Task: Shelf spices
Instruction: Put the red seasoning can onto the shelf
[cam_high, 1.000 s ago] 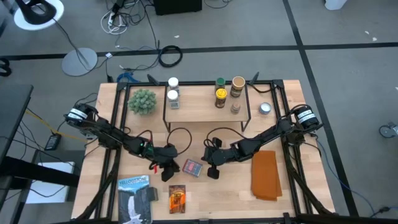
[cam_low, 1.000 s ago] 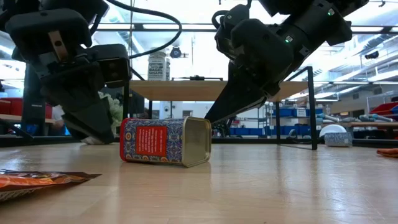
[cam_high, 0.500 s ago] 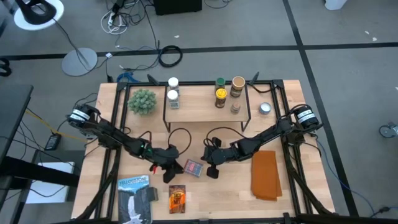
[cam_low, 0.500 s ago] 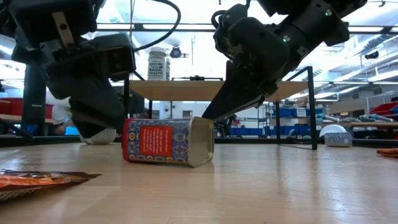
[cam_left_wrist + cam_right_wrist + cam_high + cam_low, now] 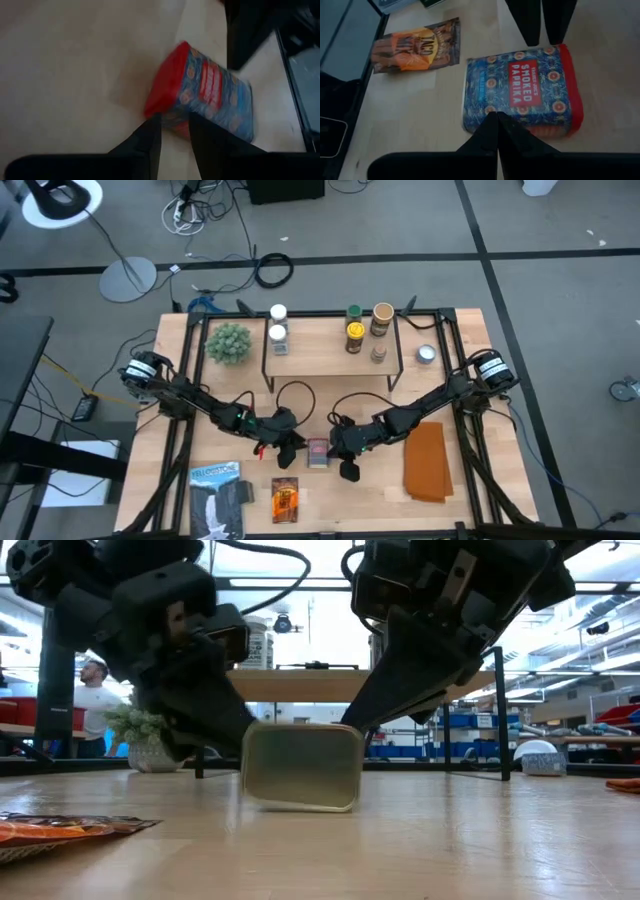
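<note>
You have both arms down at the lower middle of the high view, closing in on the red box [image 5: 317,452] from either side. Your left gripper [image 5: 293,448] sits just left of it with its fingers [image 5: 150,137] a little apart, their tips right at the red end of the box; you are not clamping it, and whether the tips touch it I cannot tell. Your right gripper [image 5: 340,452] is just right of it, fingers pressed tight together, tips against the box's long edge in the right wrist view. Compared with a second ago, the box has turned: in the low view it showed its long red and blue face, and now you see only its metal end [image 5: 302,766] facing the camera, framed by both grippers. In the high view it has also slid a little right and down, and both arms have followed. The orange-brown packet [image 5: 285,500] lies below it, near the frame's lower edge, unmoved. The shelf [image 5: 330,360] stands in the upper middle, with jars [image 5: 278,332] on its top board, as before.
</note>
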### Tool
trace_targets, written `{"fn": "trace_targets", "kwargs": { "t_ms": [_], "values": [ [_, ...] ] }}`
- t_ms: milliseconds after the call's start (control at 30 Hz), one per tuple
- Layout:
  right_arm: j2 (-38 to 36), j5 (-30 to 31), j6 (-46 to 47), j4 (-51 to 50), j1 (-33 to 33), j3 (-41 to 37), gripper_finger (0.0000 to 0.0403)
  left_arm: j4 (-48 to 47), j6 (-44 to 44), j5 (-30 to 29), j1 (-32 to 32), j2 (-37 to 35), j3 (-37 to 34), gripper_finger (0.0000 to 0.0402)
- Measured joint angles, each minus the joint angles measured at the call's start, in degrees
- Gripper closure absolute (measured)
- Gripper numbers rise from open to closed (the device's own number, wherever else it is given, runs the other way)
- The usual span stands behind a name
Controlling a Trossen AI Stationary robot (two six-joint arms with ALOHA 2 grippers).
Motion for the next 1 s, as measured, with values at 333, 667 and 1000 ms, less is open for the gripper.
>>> {"fn": "trace_targets", "kwargs": {
  "t_ms": [333,667,1000],
  "values": [
    [-2.3,2.7,-0.2,-0.3,0.9,0.0,0.0403,-0.2,0.0,3.3,0.4,-1.6,0.0,0.0298],
    [-6.1,5.0,13.7,-12.1,-0.8,0.0,0.0403,-2.3,0.3,3.7,0.7,-2.3,0.0,0.0298],
    [-6.0,1.2,19.9,-18.0,-1.8,0.0,0.0393,-4.7,1.4,2.0,0.9,-2.3,0.0,0.0298]
  ]
}}
